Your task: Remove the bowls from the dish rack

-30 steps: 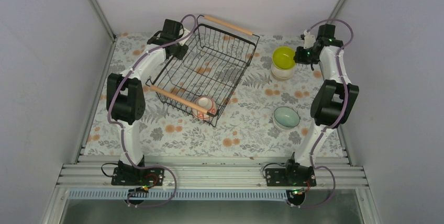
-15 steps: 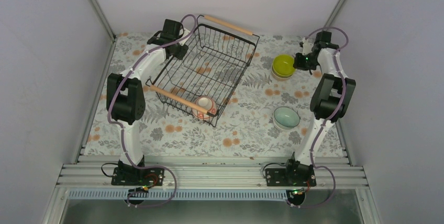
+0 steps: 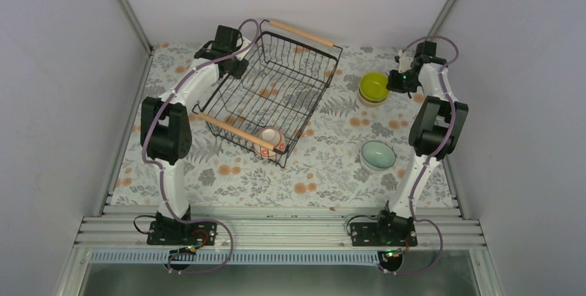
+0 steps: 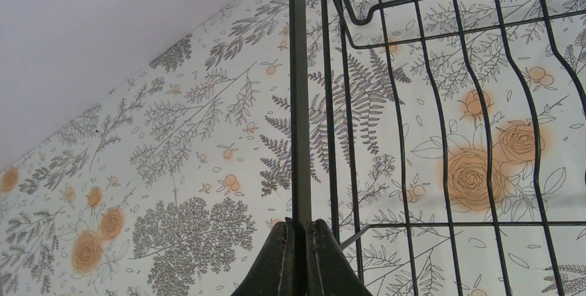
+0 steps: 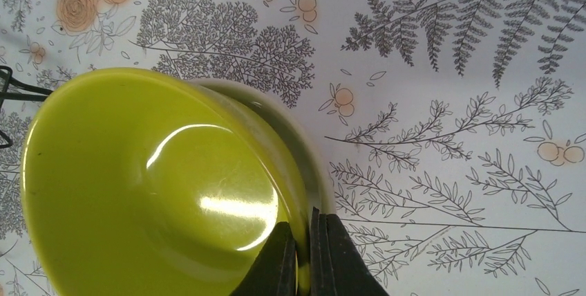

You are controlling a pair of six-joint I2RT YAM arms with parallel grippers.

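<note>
Bowls [image 3: 378,155]: one in dish rack [image 3: 235,129], three outside; right pincer [image 5: 304,254] tight on yellow-green bowl [image 5: 152,185], left pincer [image 4: 302,254] on rack.

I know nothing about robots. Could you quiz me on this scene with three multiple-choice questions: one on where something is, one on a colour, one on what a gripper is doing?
1. Where is the pinkish patterned bowl?
A. inside the dish rack
B. lying outside the rack
C. in a gripper

2. What colour is the bowl that the right gripper pinches by its rim?
A. white
B. yellow-green
C. red

3. How is the left gripper?
A. wide open in the air
B. shut on a bowl
C. shut on a wire of the dish rack

Answers:
1 A: it sits among the rack's wires at the near corner.
2 B: the right wrist view shows the fingers closed on the yellow-green bowl at its rim.
3 C: the left wrist view shows its fingers pressed together round a rack wire.
</note>
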